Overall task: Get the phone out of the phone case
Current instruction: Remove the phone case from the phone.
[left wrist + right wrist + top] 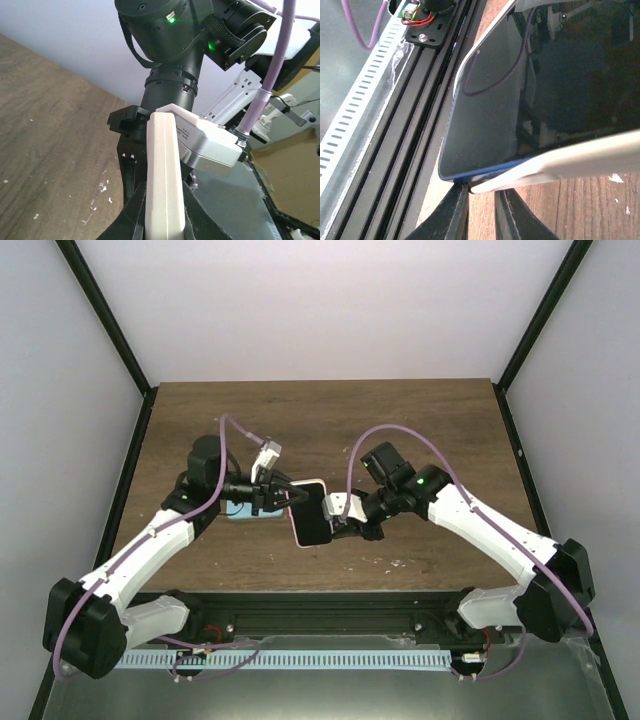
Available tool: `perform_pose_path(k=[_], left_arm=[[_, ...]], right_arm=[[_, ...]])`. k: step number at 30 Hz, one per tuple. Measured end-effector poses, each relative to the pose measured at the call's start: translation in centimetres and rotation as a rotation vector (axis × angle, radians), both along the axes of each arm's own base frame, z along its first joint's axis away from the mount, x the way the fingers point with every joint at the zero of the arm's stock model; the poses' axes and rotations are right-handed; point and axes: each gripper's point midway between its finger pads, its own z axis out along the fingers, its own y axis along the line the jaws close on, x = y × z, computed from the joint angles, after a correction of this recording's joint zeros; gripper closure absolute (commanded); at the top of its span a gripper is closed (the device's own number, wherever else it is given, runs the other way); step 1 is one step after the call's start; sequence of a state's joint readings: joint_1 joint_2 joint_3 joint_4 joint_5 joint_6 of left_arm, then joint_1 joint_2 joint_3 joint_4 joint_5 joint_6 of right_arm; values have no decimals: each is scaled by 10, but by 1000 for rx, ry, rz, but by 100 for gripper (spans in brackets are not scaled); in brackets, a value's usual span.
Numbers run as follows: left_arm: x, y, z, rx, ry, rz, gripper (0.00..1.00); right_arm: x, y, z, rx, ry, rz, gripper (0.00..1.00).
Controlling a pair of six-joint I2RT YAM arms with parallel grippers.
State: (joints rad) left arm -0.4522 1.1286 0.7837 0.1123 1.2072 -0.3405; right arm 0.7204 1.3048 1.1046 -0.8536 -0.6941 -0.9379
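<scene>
Soft, even light falls from above, and only faint shadows lie on the brown wooden counter point(200, 420). In my right wrist view the glossy black phone screen point(555, 90) mirrors cables. In my left wrist view the close white phone case point(161, 190) looks bright and slightly soft.

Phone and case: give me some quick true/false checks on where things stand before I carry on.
1. The phone lies flat on the table. False: it is held up between both hands.
2. The left hand is shut on an edge of the case. True.
3. The phone is fully out of the case. False: only one corner of the case is off it.
4. The right hand is at the phone's opposite side. True.
</scene>
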Motion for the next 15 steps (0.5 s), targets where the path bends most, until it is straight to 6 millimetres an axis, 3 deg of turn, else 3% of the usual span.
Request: perform_pose_path(k=[11, 15], left_arm=[[16, 1, -2, 14, -8, 84, 100], [19, 2, -1, 13, -1, 98, 100]], right_arm=[[24, 6, -6, 105, 75, -61, 79], [28, 7, -3, 124, 100, -81, 60]])
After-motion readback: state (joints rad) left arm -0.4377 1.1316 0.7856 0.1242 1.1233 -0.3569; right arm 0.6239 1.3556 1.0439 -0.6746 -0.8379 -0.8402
